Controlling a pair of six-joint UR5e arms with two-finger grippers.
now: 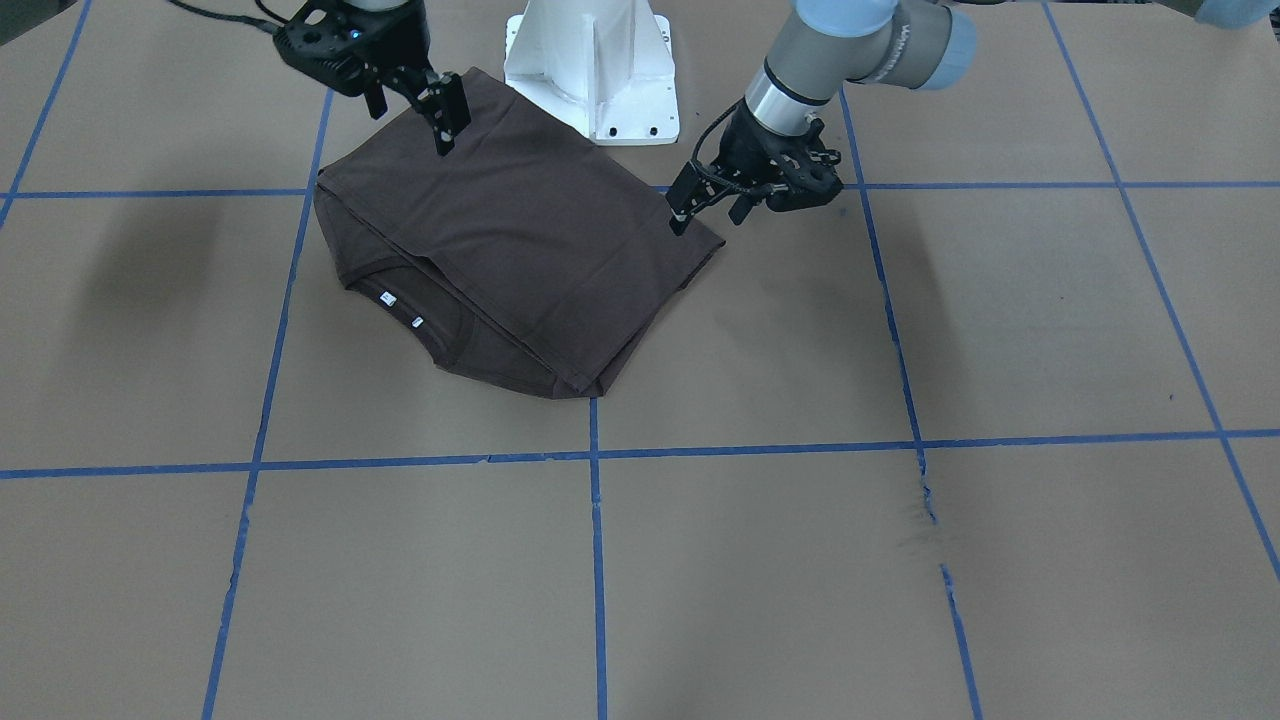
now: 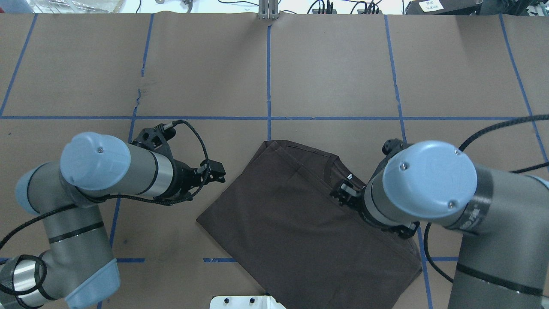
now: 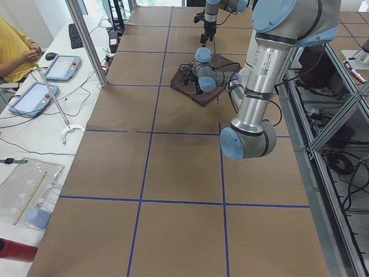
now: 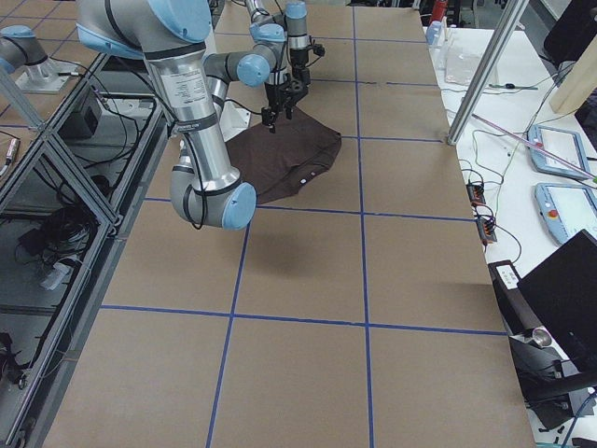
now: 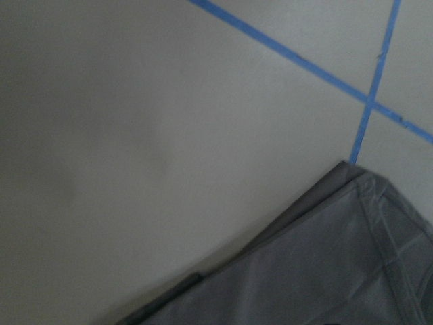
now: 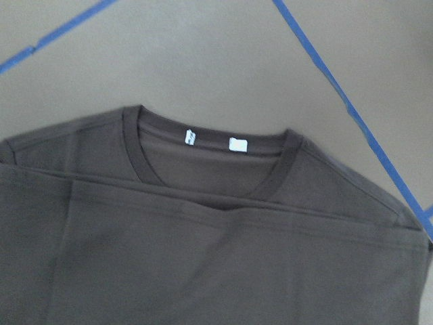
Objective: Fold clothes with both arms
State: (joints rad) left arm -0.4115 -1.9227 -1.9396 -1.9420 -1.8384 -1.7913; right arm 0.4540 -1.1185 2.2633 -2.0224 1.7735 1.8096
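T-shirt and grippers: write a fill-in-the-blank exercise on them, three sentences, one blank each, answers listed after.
1. Inside the collar of the folded T-shirt sit ___ white neck labels.
2. The table under the shirt is marked with a grid of ___ tape lines.
3. The left gripper and the right gripper grip nothing; the jaws of both are ___.

Missing words: two; blue; open.

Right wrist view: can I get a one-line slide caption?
Folded brown T-shirt on the blue-taped table, collar and two white labels showing above the folded-over layer.
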